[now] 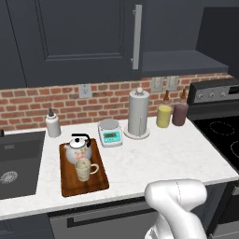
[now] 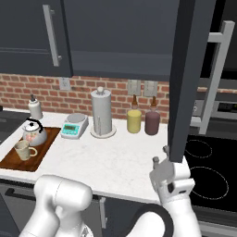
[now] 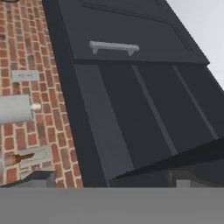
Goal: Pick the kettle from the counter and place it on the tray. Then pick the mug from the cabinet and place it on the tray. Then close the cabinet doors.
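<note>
Right base view shows the kettle and mug on the tray; the empty, wide-open pincer sits beside the open cabinet door, which likely needs pushing shut.

Red brick backsplash with pale mortar runs behind countertop; white outlets set in it. Dark sink basin sunk at left, round drain visible. Black glass cooktop at right, ring markings, knob panel above. Steel paper-towel cylinder, small white scale, yellow and maroon jars against wall. Lighting flat, even.
</note>
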